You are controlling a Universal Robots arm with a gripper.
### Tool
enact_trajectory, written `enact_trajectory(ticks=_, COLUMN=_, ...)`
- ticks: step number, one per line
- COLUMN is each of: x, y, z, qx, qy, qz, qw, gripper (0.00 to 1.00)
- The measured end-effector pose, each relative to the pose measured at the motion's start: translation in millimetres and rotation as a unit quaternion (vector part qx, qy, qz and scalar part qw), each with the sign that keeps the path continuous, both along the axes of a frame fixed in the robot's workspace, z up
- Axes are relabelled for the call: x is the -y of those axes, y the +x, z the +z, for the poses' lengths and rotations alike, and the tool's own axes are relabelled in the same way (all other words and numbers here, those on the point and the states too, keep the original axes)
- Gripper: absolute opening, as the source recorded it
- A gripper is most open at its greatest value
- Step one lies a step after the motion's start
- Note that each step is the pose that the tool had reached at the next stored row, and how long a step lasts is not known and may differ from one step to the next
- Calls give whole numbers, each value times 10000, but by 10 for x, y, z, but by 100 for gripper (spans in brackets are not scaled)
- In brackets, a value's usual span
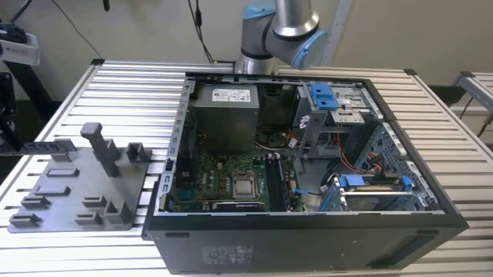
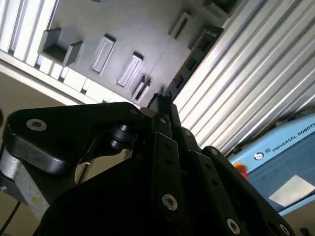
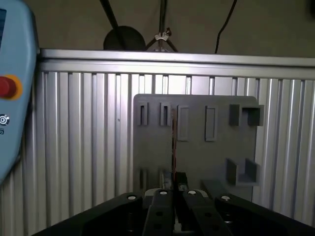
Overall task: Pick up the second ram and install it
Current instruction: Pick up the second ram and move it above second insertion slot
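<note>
Black pincer clamped on second ram; long axis runs straight out from tips, above holder plate.

**Case beside holder plate**

An open computer case lies on the counter toward the exterior view's right. The holder plate lies just beside it on the exterior view's left, with a tall post standing on it. Behind the case rises the robot arm. Inside the case, the power supply sits at the far side and the motherboard nearer the camera. In the first wrist view the gripper hangs above the holder plate, with the second ram clamped in it.
</note>
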State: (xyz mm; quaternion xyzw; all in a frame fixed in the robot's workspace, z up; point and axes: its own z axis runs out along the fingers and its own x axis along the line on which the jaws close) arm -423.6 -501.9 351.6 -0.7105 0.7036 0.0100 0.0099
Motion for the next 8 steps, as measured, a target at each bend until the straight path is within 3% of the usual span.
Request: enact_trajectory(ticks=8, x=0, y=0, z=190, qx=0, qy=0, qz=0, qw=10000, gripper=14)
